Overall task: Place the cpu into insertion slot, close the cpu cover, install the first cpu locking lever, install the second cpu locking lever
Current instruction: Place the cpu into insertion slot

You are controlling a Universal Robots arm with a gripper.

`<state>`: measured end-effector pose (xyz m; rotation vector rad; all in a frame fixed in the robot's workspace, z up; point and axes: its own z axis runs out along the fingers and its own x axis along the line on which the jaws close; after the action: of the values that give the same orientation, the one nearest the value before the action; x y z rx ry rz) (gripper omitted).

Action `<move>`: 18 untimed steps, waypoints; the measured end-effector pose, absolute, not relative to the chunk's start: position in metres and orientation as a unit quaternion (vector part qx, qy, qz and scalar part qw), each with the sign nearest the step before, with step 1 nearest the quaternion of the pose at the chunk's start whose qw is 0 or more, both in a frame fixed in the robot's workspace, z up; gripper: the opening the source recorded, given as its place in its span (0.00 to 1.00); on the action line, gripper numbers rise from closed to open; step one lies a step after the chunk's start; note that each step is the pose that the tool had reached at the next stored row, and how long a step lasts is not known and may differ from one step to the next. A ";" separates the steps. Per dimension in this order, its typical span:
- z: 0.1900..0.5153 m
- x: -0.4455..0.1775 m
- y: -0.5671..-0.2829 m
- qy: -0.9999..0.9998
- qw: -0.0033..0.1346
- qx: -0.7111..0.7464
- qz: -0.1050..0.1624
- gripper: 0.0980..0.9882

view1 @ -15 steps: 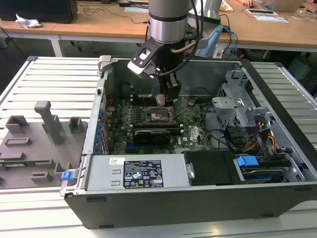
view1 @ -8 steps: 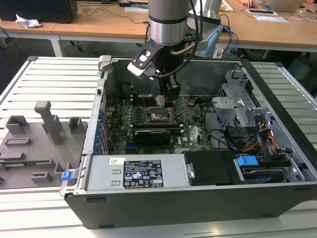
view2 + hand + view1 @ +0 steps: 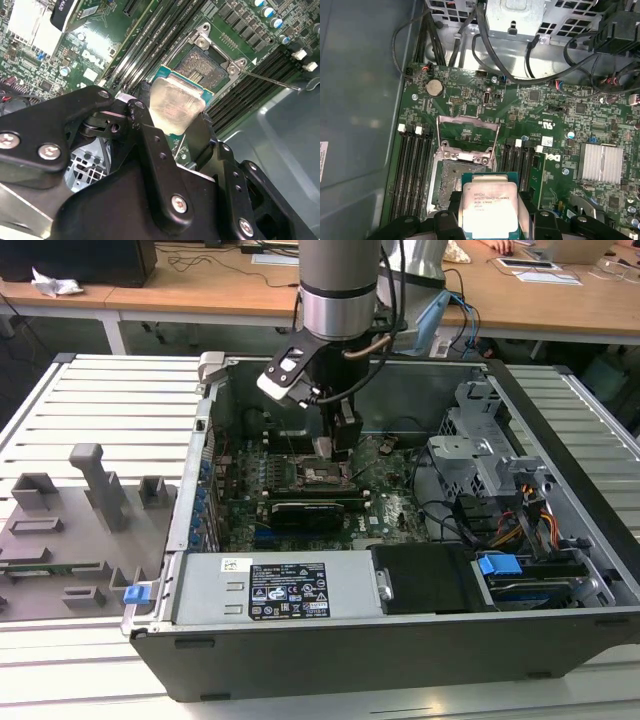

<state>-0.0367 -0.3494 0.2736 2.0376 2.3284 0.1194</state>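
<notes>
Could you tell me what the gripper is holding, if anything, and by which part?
The gripper holds the cpu, with its fingers pinching two opposite edges and the metal top left bare.

Bright, even light; glare whitens the cpu (image 3: pixel 176 107), close foreground seemingly soft.

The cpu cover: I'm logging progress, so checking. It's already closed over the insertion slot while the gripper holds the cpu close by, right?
No. The cpu cover is open, swung back off the insertion slot, as the first wrist view shows. The rest stands: the gripper holds the cpu close by the slot.
</notes>
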 end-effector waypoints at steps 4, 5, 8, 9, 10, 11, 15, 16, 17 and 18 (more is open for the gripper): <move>0.263 -0.037 -0.344 0.750 0.023 0.660 0.039 0.48; 0.261 -0.037 -0.343 0.747 0.023 0.664 0.038 0.48; 0.255 -0.038 -0.341 0.732 0.024 0.680 0.038 0.48; 0.253 -0.041 -0.340 0.731 0.024 0.681 0.038 0.48; 0.252 -0.043 -0.340 0.731 0.024 0.681 0.038 0.48; 0.250 -0.043 -0.339 0.731 0.024 0.681 0.038 0.48; 0.245 -0.043 -0.338 0.731 0.024 0.681 0.038 0.48; 0.244 -0.043 -0.338 0.731 0.024 0.681 0.038 0.48; 0.243 -0.043 -0.338 0.731 0.024 0.681 0.038 0.48; 0.242 -0.043 -0.338 0.731 0.024 0.681 0.038 0.48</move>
<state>-0.0434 -0.3384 0.2420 2.1073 2.2621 0.1171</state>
